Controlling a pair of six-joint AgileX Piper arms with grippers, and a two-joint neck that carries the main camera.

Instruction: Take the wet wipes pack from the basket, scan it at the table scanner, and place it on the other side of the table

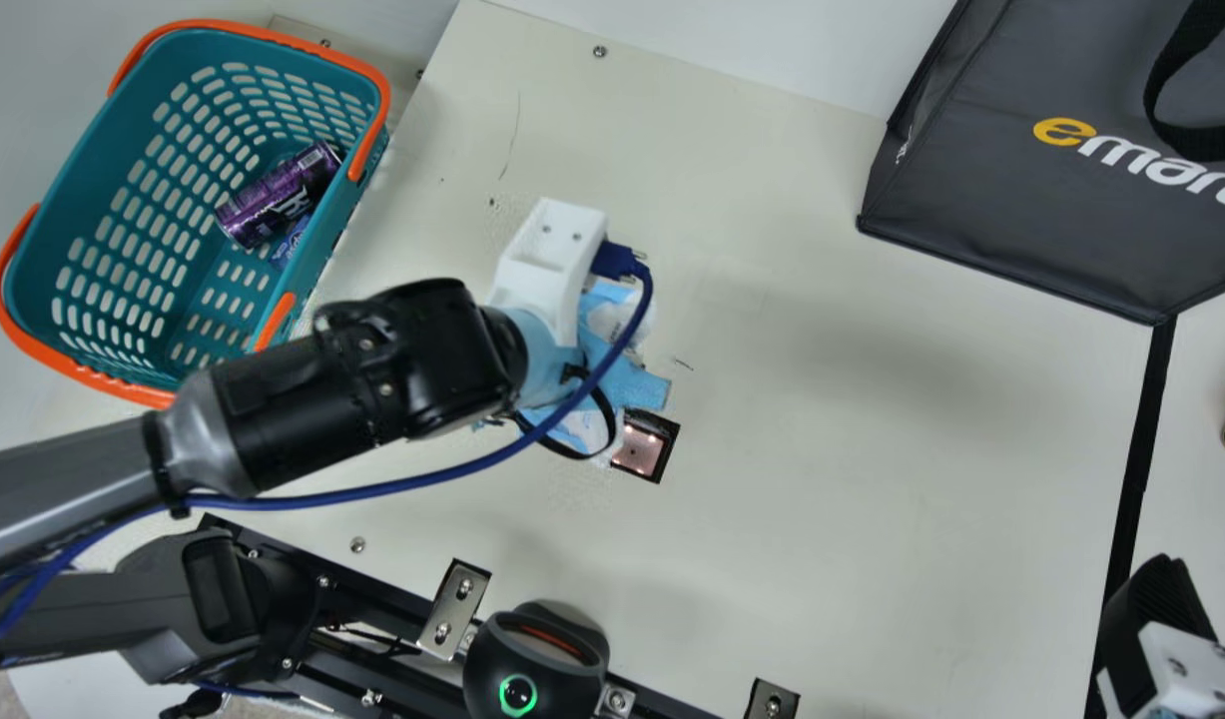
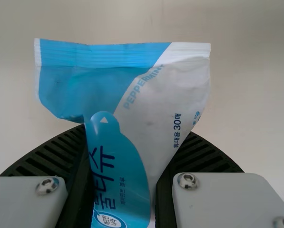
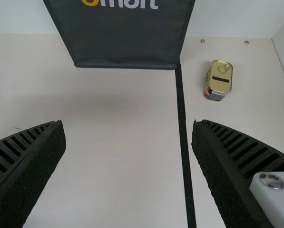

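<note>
Left gripper (image 1: 550, 255): ribbed fingers pinch the wet wipes pack (image 2: 146, 109) between them, its sealed edge spread out past them, the pack held at the basket side of the scanner (image 1: 644, 445), partly overlapping it in the main view. Right gripper (image 1: 1159, 599): fingers spread, nothing between, well apart from the scanner on the right arm's side. Outward from the scanner: basket (image 1: 83, 190) with a purple can (image 1: 278, 195) toward the left; dark bag (image 1: 1031, 220) and small tin (image 3: 219, 80) toward the right.

The wet wipes pack (image 2: 146, 104) is blue and white, the basket (image 1: 108, 160) teal (orange handles (image 1: 369, 145)).
</note>
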